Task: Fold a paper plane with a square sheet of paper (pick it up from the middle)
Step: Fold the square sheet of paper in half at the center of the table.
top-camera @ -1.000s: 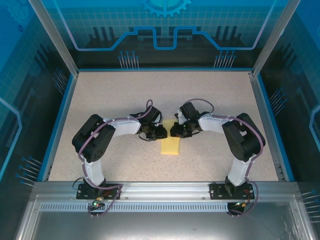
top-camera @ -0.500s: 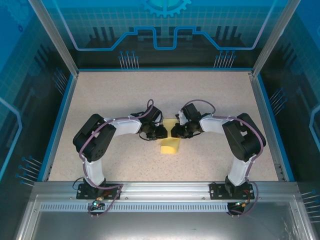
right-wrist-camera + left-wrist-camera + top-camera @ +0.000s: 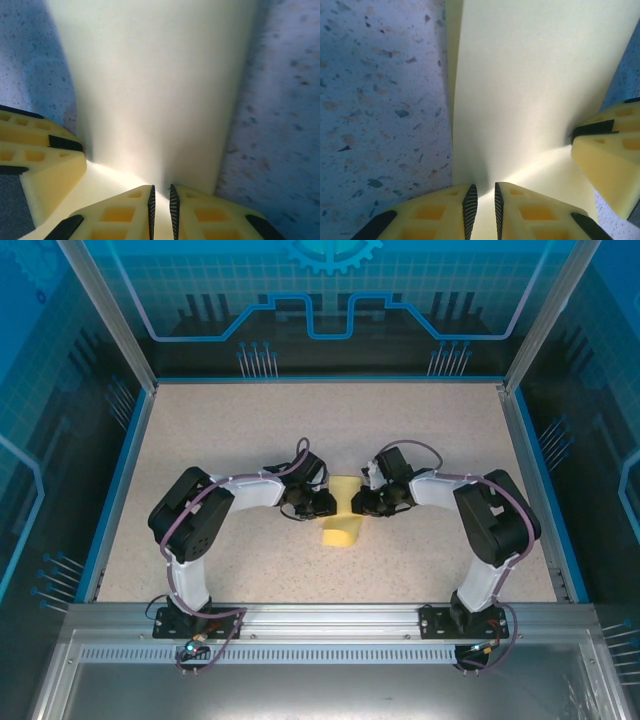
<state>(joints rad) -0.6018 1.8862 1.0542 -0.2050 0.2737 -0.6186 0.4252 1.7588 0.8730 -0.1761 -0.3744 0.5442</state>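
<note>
Folded to a narrow strip, the sheet of paper [image 3: 341, 530] sits at mid-table, its long axis running away from the arm bases. The left gripper [image 3: 483, 195] and right gripper [image 3: 161, 197] face each other across it. Each is nipped nearly closed on a long edge, and both arms are equally near. The speckled table [image 3: 220, 440] is flat, and the blue-framed walls [image 3: 110, 490] stand well apart.

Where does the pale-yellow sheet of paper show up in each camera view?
Top external: the pale-yellow sheet of paper is mid-picture, over the speckled tabletop.
Left wrist: paper fills centre and right, tabletop at left.
Right wrist: paper fills the centre, tabletop either side.
Shared landmark: the speckled tabletop.
</note>
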